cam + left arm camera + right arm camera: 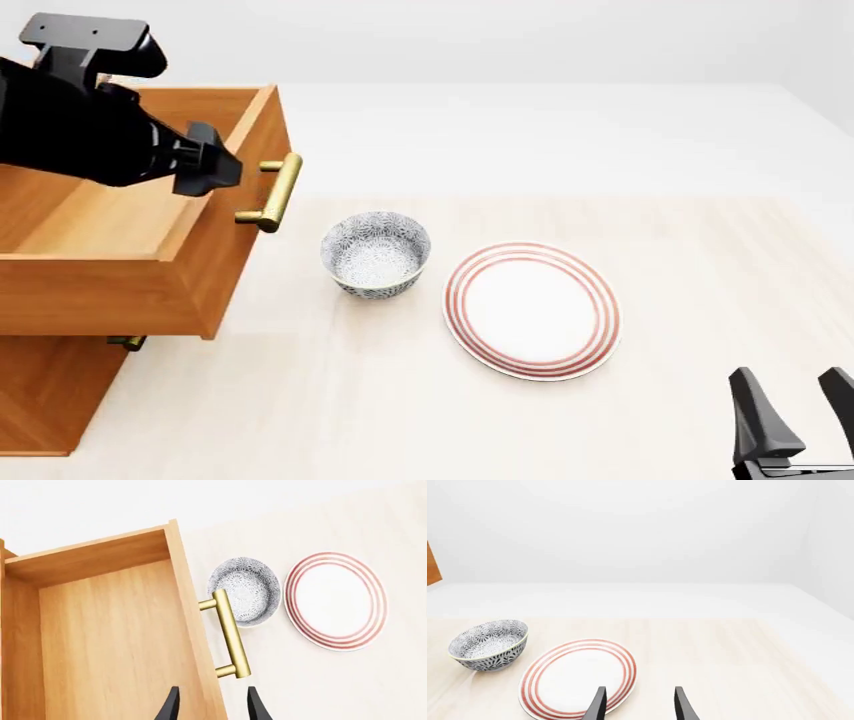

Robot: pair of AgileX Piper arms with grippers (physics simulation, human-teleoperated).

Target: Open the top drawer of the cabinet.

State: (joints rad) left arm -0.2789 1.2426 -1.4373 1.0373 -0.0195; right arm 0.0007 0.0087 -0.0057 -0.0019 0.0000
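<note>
The top drawer (134, 270) of the orange-brown cabinet (54, 395) stands pulled far out, and its plain wood inside (113, 640) is empty. Its brass bar handle (274, 192) faces the bowl and also shows in the left wrist view (230, 635). My left gripper (212, 707) is open and empty. It hovers over the drawer's front board, close to the handle but not touching it. In the front view the left gripper (220, 170) sits just left of the handle. My right gripper (797, 410) is open and empty at the near right of the table.
A blue-patterned bowl (375, 252) stands just right of the drawer front. A white plate with red rings (531, 309) lies to the bowl's right. A lower drawer's brass handle (127, 342) peeks out under the open drawer. The table is pale wood (667, 250).
</note>
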